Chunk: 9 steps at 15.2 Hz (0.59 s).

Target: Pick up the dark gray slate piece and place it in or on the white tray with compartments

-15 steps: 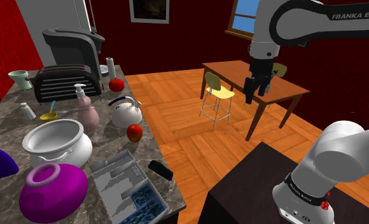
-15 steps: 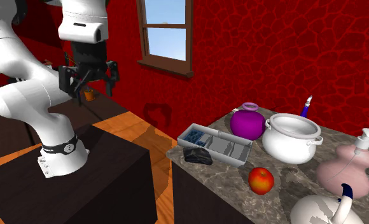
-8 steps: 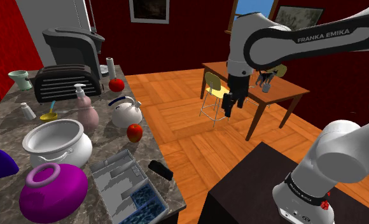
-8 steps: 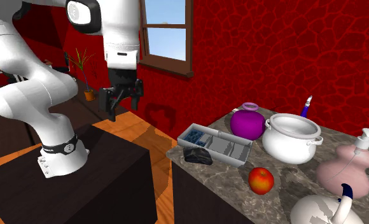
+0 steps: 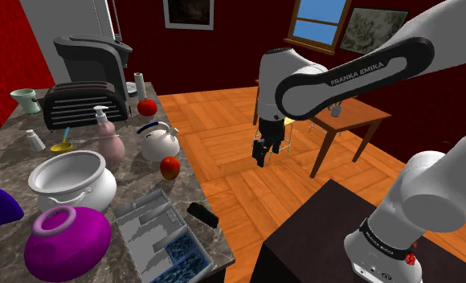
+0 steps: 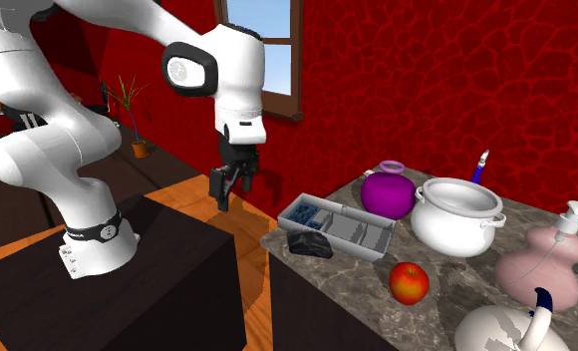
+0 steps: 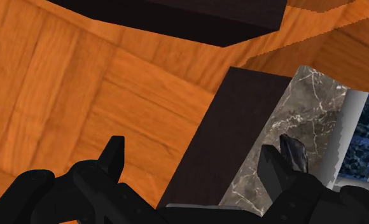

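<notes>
End effector (image 5: 261,153) spread; in shoulder view I see dark grey slate piece (image 5: 202,215) at two o'clock of white compartmented tray (image 5: 147,215), red apple (image 5: 169,167) at twelve.

Red cracked walls (image 6: 427,80), an orange plank floor (image 5: 223,157), a window (image 5: 316,20), a wooden table (image 5: 374,113).

Dark slate piece (image 7: 295,150) partly behind a finger (image 7: 273,170) of the tool (image 7: 191,149), white tray (image 7: 346,127) cut by the edge
</notes>
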### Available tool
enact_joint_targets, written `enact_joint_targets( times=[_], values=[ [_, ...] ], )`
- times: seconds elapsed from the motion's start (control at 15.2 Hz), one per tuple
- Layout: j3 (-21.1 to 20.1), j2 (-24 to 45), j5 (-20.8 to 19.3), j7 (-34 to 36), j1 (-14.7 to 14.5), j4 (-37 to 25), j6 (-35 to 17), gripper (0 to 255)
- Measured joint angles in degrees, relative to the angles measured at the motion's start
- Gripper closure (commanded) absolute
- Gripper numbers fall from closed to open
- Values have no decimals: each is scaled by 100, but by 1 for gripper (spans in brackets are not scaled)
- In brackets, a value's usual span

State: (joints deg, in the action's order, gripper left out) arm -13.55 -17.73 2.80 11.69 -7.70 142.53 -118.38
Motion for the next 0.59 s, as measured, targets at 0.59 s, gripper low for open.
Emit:
enact_joint_targets(
  times=[0.59],
  values=[
    [-515,1790,-461,616,-256,-640,-1240,0]
  ],
)
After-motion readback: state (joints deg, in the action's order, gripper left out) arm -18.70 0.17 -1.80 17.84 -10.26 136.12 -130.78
